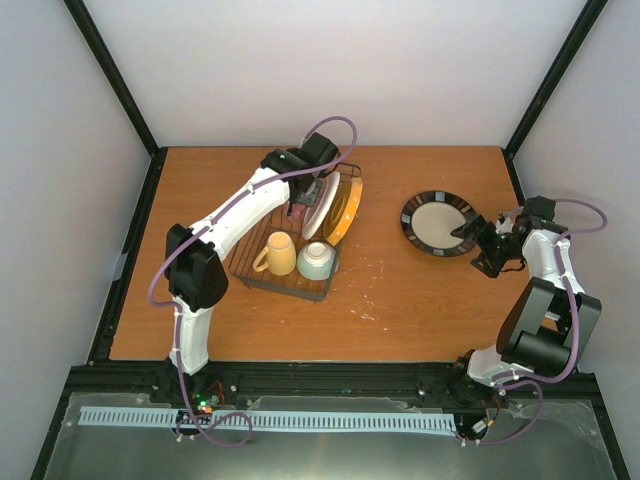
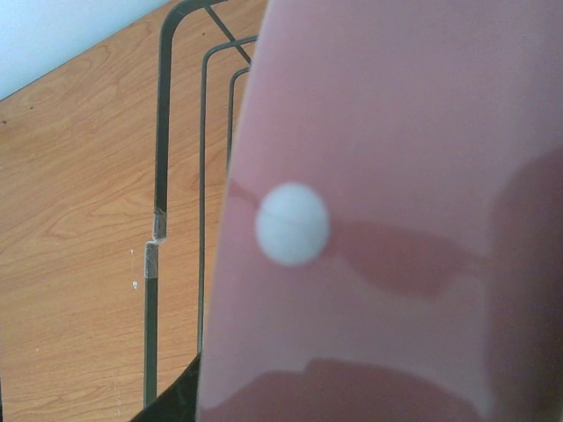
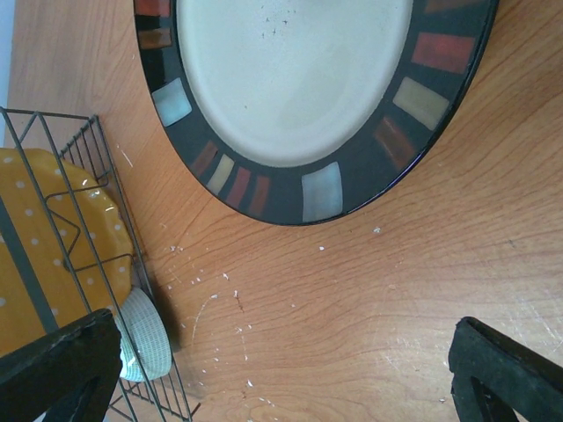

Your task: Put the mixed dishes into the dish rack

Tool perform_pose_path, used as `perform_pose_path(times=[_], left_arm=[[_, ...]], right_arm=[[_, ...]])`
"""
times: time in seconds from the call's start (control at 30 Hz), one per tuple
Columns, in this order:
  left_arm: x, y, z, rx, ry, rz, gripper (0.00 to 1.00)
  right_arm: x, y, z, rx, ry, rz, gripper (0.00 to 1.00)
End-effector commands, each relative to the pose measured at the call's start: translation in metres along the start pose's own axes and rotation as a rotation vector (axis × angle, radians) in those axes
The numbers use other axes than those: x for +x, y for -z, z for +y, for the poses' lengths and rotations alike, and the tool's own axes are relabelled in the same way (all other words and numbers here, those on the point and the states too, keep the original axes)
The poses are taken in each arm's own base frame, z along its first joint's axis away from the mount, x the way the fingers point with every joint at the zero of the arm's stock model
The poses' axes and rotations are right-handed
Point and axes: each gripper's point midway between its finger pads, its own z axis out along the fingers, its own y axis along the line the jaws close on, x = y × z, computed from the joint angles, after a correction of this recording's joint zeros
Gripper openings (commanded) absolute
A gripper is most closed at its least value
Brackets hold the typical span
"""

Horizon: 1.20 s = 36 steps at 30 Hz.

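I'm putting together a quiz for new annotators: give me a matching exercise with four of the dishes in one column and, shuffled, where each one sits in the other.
Things
1. yellow ceramic mug
2. pale mint-green bowl
3. orange white-dotted plate
4. round dark-rimmed, beige-centred plate

Places
A. flat on the wooden table, right of the wire dish rack
B. standing on edge at the rack's far end
C. rack's near end, left side
D. rack's near end, right side

Pairs: 1-C, 2-D, 3-B, 4-A

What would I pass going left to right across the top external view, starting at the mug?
yellow mug → mint-green bowl → dark-rimmed plate → right tool
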Motion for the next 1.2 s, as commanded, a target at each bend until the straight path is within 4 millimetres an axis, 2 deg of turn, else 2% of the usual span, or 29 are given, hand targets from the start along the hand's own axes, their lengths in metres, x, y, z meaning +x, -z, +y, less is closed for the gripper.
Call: perform_pose_path(times=[0.0,0.17,0.5,0.8,1.0,1.17], left_arm=[[0.000,-0.003,0.019,-0.110,0.061,0.006,0.01],[-0.003,0.000,0.022,-0.108,0.079,-0.010,0.01],[0.020,-0.020,0.015,-0.127,0.101,0.096,0.01],[0.029,-0.023,0.023,-0.146,0.082,0.111,0.01],[0.026,-0.019,0.037,-0.160,0.073,0.093,0.01],[0.033,-0.029,0.033,-0.161,0.059,0.116,0.01]], right_arm=[[0.000,0.000,0.000,-0.002,0.014,0.004,1.00],[0.001,-0.001,0.000,-0.007,0.013,0.010,1.00],[0.002,0.000,0.001,-0.011,0.012,0.017,1.00],[0.004,-0.001,0.001,-0.012,0.011,0.023,1.00],[0.005,0.000,0.000,-0.008,0.013,0.021,1.00],[0.006,0.000,-0.001,-0.005,0.012,0.022,1.00]])
